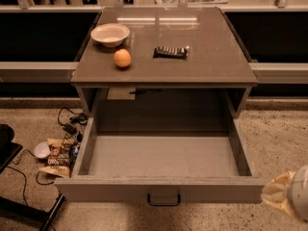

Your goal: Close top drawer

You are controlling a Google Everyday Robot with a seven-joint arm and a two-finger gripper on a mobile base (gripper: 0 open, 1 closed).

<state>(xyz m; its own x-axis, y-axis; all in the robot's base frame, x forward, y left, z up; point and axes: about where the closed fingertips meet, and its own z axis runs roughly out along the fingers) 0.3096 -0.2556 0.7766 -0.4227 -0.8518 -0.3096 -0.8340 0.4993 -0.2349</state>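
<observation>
Top drawer point(163, 156) stands pulled far out beneath the counter point(216, 52), its box empty and its small dark loop handle point(163, 199) facing the camera. The hand point(288, 199) sits low at the right, just beside the drawer's front right corner; its grip state cannot be told. On the counter: bowl point(110, 34), orange point(122, 58), dark wrapped bar point(170, 52).

Grey top drawer point(110, 189), dark handle point(163, 199), orange fruit point(122, 58), white bowl point(110, 36); cream gripper point(283, 197) at lower right.
</observation>
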